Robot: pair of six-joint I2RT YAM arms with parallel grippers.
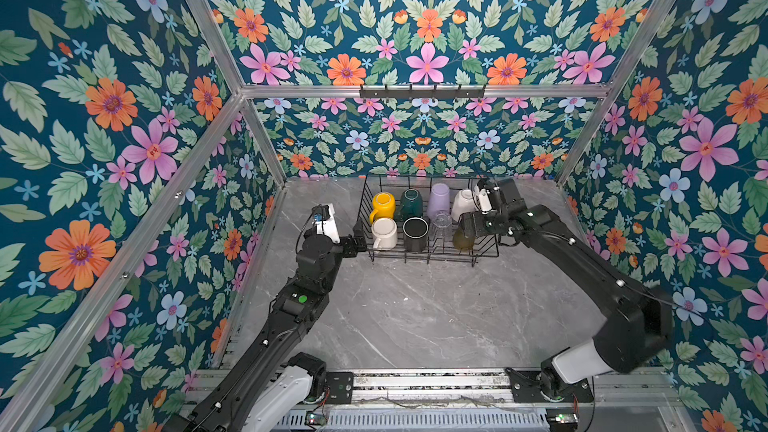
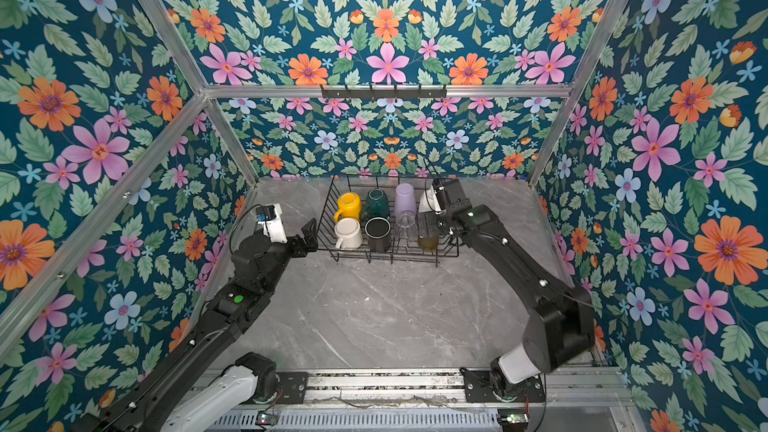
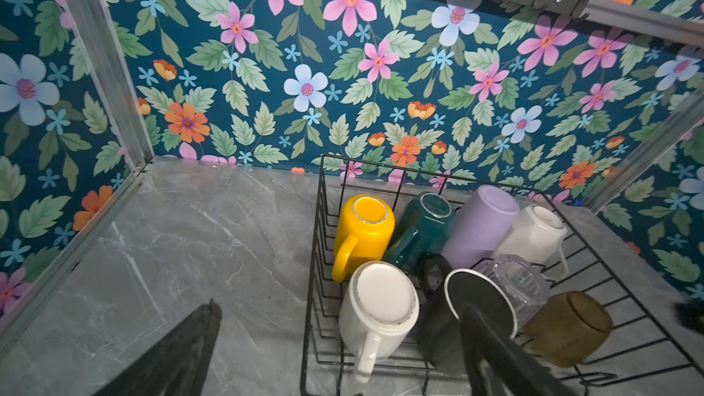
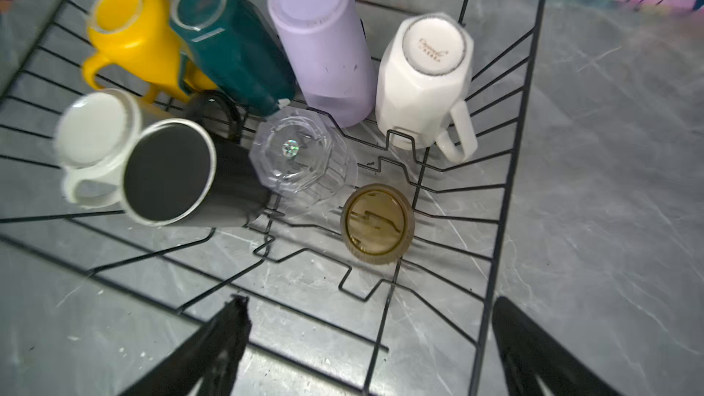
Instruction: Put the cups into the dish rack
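The black wire dish rack (image 1: 367, 201) (image 4: 525, 108) stands at the back of the table. Several cups rest in it, bottoms up or tilted: yellow (image 1: 383, 204), teal (image 1: 411, 201), lilac tumbler (image 1: 438, 198) and white mug (image 4: 423, 81) behind; cream (image 3: 381, 299), black (image 4: 179, 173), clear glass (image 4: 301, 154) and olive glass (image 4: 377, 222) in front. My right gripper (image 4: 369, 306) (image 1: 467, 228) hangs open above the rack's right end, just over the olive glass, holding nothing. At the rack's left end my left gripper (image 1: 356, 238) (image 3: 341, 308) is open and empty.
A black hook rail (image 1: 422, 92) is fixed high on the back wall. Floral walls and aluminium posts (image 1: 266, 147) close in the grey marble table (image 1: 415, 317) on three sides. A metal rail (image 1: 428, 382) at the front edge carries both arm bases.
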